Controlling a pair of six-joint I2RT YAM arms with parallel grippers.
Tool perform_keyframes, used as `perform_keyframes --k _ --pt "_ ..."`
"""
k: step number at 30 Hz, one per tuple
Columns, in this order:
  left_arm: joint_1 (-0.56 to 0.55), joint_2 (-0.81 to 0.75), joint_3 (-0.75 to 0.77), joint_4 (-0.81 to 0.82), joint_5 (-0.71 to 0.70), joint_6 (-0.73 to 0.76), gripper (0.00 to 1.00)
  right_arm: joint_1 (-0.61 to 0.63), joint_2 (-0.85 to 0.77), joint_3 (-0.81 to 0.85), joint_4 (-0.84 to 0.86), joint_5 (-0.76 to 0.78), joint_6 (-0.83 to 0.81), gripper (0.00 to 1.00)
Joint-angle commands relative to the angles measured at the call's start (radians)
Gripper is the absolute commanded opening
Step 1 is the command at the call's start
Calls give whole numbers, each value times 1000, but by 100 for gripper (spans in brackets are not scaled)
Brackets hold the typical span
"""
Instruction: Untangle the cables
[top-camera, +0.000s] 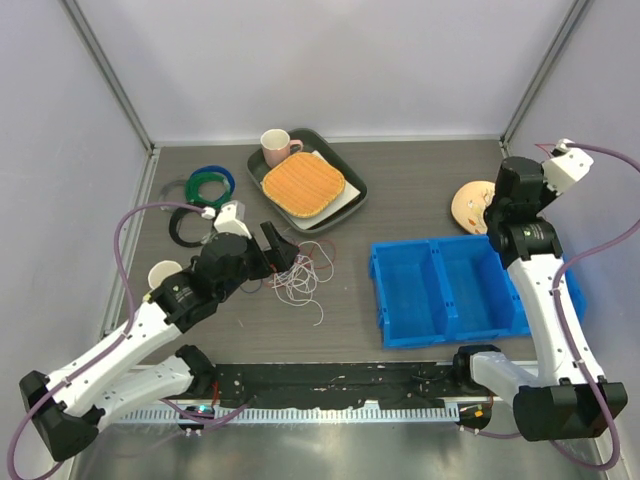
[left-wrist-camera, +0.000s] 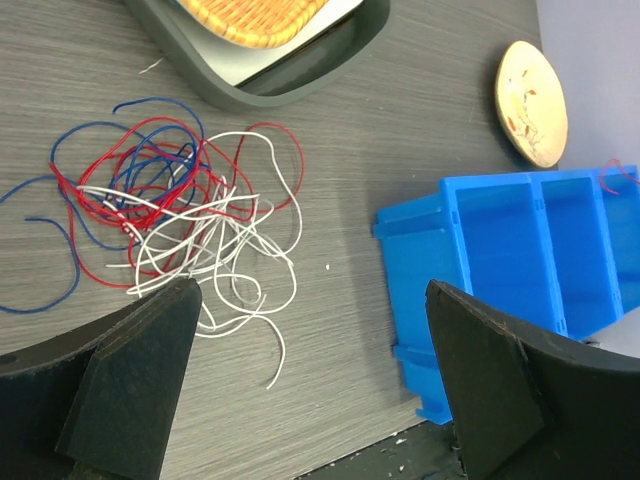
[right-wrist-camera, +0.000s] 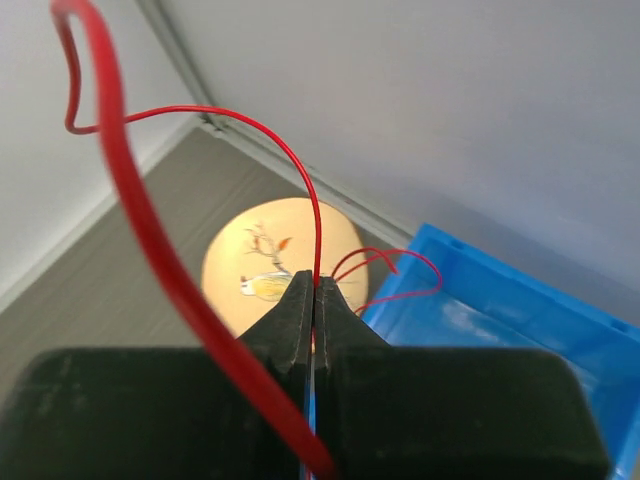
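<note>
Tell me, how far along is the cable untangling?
Done: one red cable looks pulled free, pinched in the shut right gripper near the bin. In hand: the open left gripper hovers by the tangle. Left: the red, blue and white cables there are knotted together.

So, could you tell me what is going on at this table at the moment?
Two robot arms are working on a tangle of thin red, blue and white cables. The right gripper is shut on one red cable, held up near the blue bin and a small plate. The left gripper is wide open over the tangle, which lies on the table beside the dark tray; it holds nothing.
</note>
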Motion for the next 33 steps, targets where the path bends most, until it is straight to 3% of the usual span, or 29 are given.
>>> perform_keyframes --k 1,14,17,19,22,25,26,33 --pt "-2 19 -26 3 -50 11 100 -58 -12 -28 -65 75 91 1" --pt "0 67 -14 -40 -117 10 100 -157 -116 -103 -200 195 198 1" --pt "0 65 -10 -52 -125 8 100 -162 -116 -131 -203 164 210 10" --pt "0 62 -9 -66 -132 -8 100 -165 -84 -141 -203 123 215 10" --pt "0 62 5 -96 -160 -15 100 -170 -30 -122 -251 139 249 20" --pt "0 58 0 -98 -174 -15 100 -171 -31 -103 -306 173 293 43" --pt "0 58 0 -98 -177 -15 100 -171 -44 -108 -308 173 296 57" --pt "0 87 13 -112 -175 -16 100 -171 -125 -135 -260 118 249 87"
